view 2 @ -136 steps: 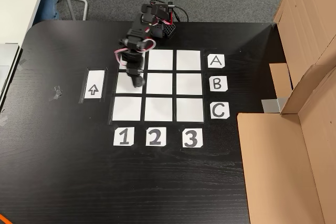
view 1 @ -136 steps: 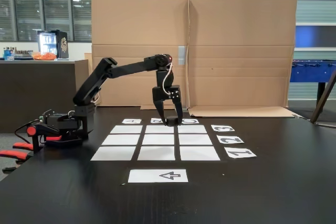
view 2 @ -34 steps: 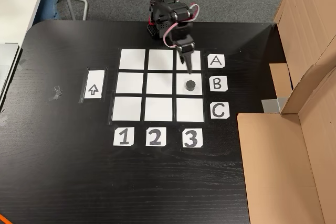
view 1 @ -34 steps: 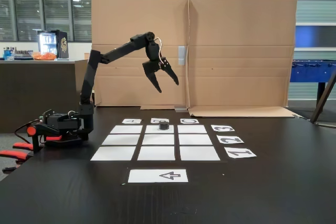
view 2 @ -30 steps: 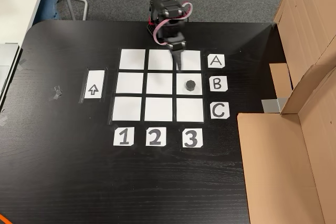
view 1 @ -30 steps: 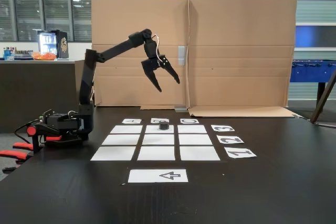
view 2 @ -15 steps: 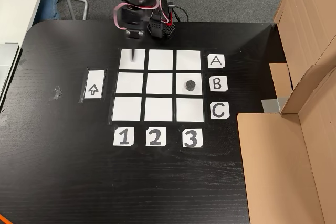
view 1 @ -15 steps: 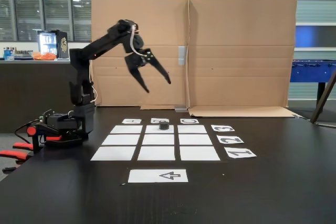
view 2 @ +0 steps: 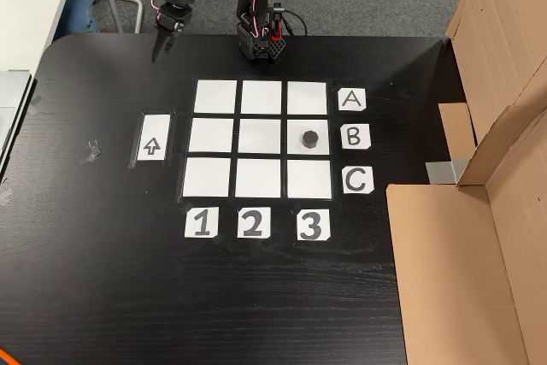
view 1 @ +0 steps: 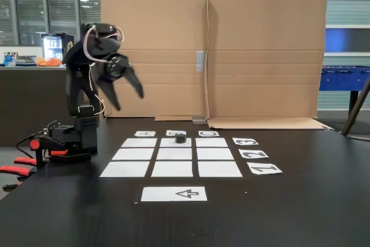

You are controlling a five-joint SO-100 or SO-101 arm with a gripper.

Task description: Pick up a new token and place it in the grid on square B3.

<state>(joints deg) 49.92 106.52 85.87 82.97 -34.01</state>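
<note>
We see the token (view 2: 309, 138) sitting upright on square B3 (view 2: 309, 150) of the grid (view 2: 262, 139), well apart from our empty gripper (view 1: 128, 99), whose jaws hang spread, and which has swung off the grid toward the arrow sheet (view 2: 153, 138) side since half a second ago.

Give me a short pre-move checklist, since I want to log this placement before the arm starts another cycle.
1. Small black faceted token lies on a grid cell: ok.
2. That cell lines up with the B card and the 3 card: ok.
3. Token sits inside the white paper rectangle, off the dark gaps: ok.
4. Black two-finger gripper raised, away from the grid: ok.
5. Its jaws spread, holding nothing: ok.
6. Another token within reach: none.
</note>
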